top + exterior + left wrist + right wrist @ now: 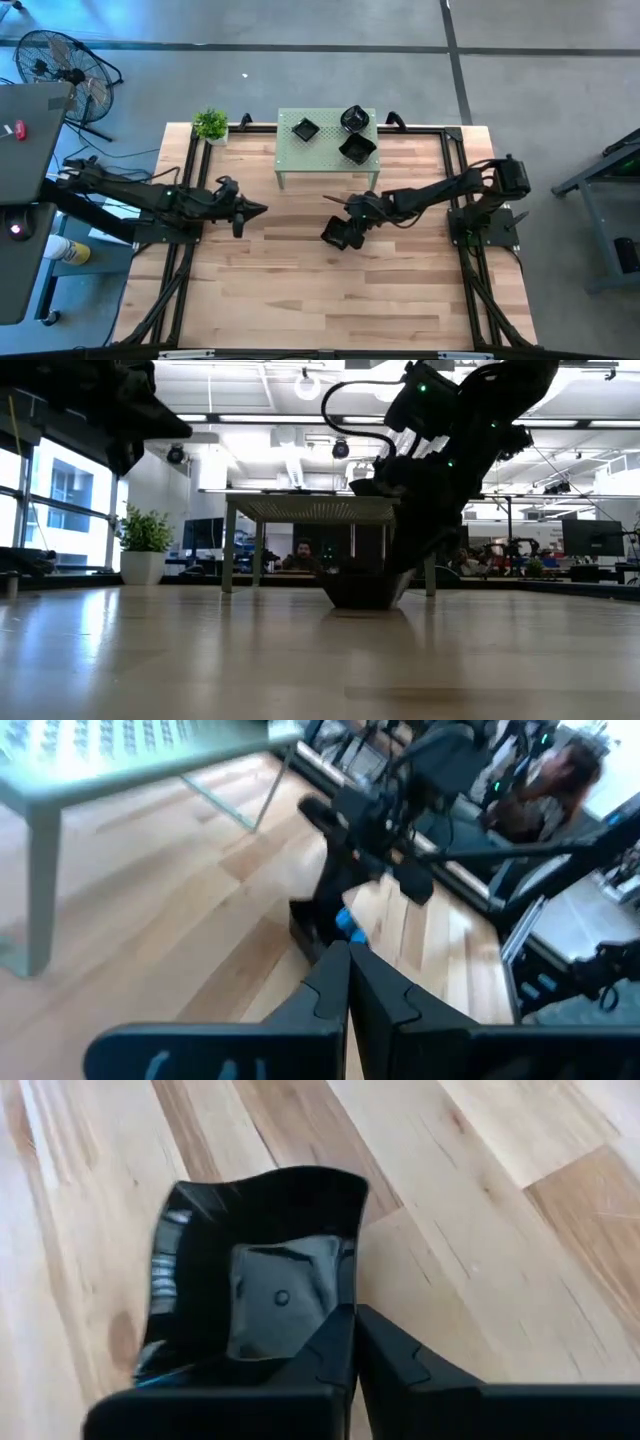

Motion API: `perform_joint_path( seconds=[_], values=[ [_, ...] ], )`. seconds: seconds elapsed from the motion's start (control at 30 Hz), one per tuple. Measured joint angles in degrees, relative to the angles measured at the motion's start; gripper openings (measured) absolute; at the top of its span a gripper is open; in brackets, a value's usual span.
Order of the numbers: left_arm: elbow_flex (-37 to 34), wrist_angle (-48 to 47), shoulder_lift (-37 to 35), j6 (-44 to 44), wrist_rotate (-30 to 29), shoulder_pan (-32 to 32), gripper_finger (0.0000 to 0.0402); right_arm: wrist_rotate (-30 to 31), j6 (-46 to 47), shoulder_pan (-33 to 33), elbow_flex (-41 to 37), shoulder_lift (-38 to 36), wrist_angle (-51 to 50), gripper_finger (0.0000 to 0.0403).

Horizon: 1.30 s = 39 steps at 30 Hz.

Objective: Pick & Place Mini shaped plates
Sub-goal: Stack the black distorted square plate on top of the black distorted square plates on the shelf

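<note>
On the wooden table (300, 290), right hand (343, 232) pinched on a mini plate's (250, 1270) rim, left hand (262, 209) closed, empty.

The desk (300, 290) is a light wood-plank top, framed by dark rails along its edges. At its far side stands a small pale green stand (290, 150) on thin legs, and three black plates (357, 148) sit on the stand's perforated top, near one another but apart. A potted plant (211, 125) stands at the desk's far left corner. Near the middle of the planks, a fourth plate (250, 1270) rests on the wood, glossy and wavy-edged.
</note>
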Motion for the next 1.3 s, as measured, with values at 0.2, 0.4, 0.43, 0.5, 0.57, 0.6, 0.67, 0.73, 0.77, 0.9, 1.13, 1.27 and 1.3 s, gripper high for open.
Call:
perform_joint_path(
  seconds=[0.2,0.4,0.43,0.5,0.57,0.6,0.67,0.73,0.77,0.9,1.13,1.27,1.3],
  values=[
    [0.1,-3.9,-6.5,4.1,4.9,5.3,0.0001,-2.1,3.5,0.0,-0.1,-1.9,0.9,0.0012],
    [-0.1,-2.7,-8.7,11.9,16.5,15.7,0.0,-4.2,7.1,0.0,-0.1,-9.7,1.1,0.0004],
    [-0.9,-0.4,-8.6,12.7,19.2,17.6,0.0,-4.7,7.8,-0.2,-0.1,-11.4,1.1,0.0005],
    [-4.1,6.3,-8.2,13.3,24.6,21.3,0.0,-4.9,9.0,-0.5,-0.1,-14.6,0.5,0.0004],
    [-8.2,14.3,-7.8,13.3,27.3,24.2,0.0,-3.7,9.7,-0.7,-0.1,-17.1,-1.7,0.0002],
    [-10.4,18.0,-7.7,13.3,27.6,25.3,0.0,-2.5,10.5,-0.7,0.0,-17.7,-3.4,0.0002],
    [-14.6,25.7,-7.8,13.4,26.8,27.0,0.0,-1.4,12.2,-0.6,0.0,-17.9,-6.5,0.0006],
    [-18.0,30.6,-7.9,13.5,26.0,28.0,0.0,-1.9,13.8,-0.4,0.0,-16.9,-7.8,0.0021],
    [-19.3,31.4,-7.9,13.5,25.6,28.4,0.0,-2.0,13.9,-0.2,0.0,-16.1,-7.9,0.0031],
    [-21.0,27.0,-7.7,13.3,23.0,28.7,0.0,-2.8,13.9,0.3,0.0,-11.9,-8.3,0.0082],
    [-20.8,22.4,-8.3,16.8,22.1,28.6,0.0,-3.0,11.6,0.3,-0.1,-4.4,-4.3,0.0141],
    [-21.1,22.1,-12.3,21.6,25.1,28.6,0.0,-2.5,11.5,0.3,-0.1,-1.1,-2.0,0.014],
    [-21.5,21.7,-13.7,21.6,25.3,28.6,0.0,-2.5,11.4,0.3,-0.1,-0.4,-1.4,0.0137]
  ],
)
